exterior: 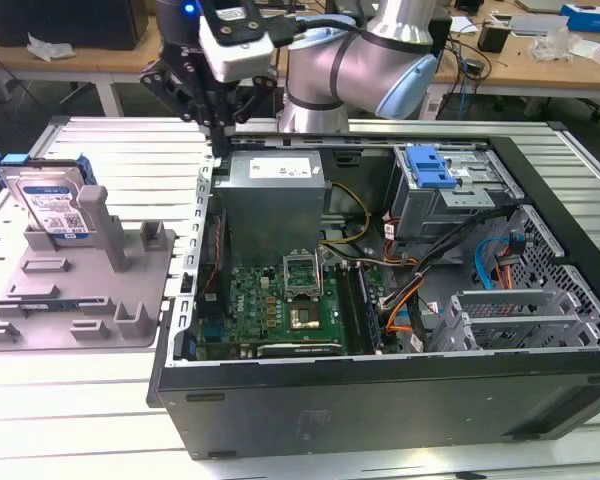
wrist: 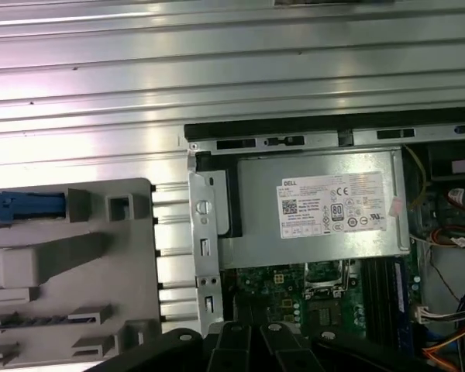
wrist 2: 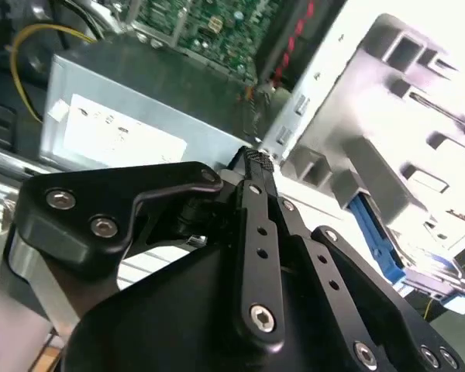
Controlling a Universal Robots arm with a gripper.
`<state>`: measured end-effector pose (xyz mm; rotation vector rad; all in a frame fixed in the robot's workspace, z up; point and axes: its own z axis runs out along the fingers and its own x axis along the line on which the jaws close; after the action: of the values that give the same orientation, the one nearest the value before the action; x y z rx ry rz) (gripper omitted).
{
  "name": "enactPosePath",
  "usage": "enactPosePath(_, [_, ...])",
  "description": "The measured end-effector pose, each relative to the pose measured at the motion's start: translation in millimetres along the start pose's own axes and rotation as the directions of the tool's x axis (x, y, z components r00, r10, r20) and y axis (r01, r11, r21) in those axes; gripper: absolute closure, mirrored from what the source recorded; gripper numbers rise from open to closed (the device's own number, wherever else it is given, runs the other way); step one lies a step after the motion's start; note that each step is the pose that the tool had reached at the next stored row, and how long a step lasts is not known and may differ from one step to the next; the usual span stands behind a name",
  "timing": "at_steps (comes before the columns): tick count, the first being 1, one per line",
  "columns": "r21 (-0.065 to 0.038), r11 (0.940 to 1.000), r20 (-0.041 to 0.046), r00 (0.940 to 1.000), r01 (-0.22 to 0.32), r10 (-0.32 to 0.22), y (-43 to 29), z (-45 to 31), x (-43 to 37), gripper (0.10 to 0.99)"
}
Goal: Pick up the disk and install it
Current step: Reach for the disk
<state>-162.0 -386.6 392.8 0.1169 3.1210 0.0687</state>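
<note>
Fingers on my arm, black and jointed, meet at their tips with nothing between them. They hang over the back edge of an open black computer case, just beside its grey metal power supply box. The flat silver disk with a blue plastic frame stands upright in a grey plastic holder near the ribbed metal surface's edge on the exterior view's left, well apart from my fingers.

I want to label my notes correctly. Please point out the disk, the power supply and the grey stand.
disk point(exterior: 55, 208): exterior view, on its label.
power supply point(wrist: 325, 208): first wrist view, on its white label.
stand point(exterior: 105, 225): exterior view, on its tall post.
</note>
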Motion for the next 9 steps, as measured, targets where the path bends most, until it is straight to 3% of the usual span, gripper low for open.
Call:
enactPosePath(1, [0.000, 1.0000, -0.0012, 1.0000, 0.000, 0.000, 2.3, 0.1, 8.8, 0.980])
enactPosePath(9, [0.001, 1.0000, -0.0080, 1.0000, -0.001, 0.001, 8.0, 1.1, 37.9, 0.980])
